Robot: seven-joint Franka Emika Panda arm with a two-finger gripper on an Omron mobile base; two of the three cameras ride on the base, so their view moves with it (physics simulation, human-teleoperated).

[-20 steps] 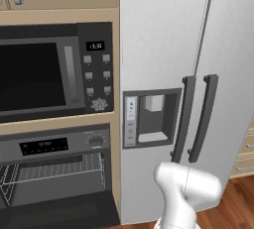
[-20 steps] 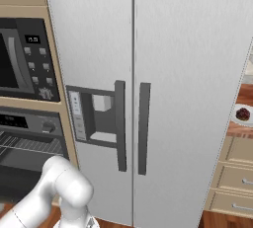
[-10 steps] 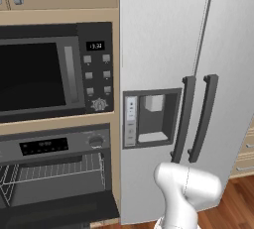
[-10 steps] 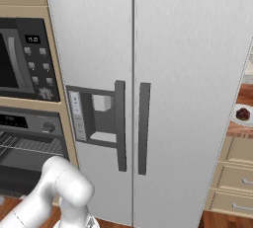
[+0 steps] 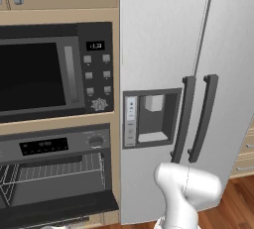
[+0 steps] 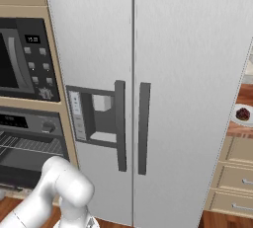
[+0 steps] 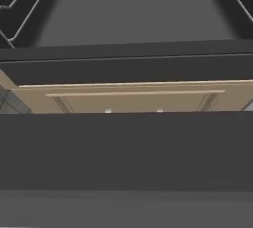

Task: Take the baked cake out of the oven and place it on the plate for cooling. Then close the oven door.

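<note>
The bench (image 6: 245, 128) shows at three o'clock in the right base view, just past the fridge (image 6: 163, 89); on it rests the plate (image 6: 242, 115), with the cake (image 6: 243, 113) sitting on the plate; drawers (image 6: 232, 177) hang beneath; inside the oven (image 5: 54, 173) at eight o'clock of the left base view, the wire rack (image 5: 54, 169) spans the cavity, bare.

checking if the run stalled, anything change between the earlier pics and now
My gripper has moved and now peeks in at the bottom edge of the left base view. In both base views the oven door hangs open below the oven with its wire rack showing, and the cake lies on the plate on the counter to the right of the fridge.
</note>
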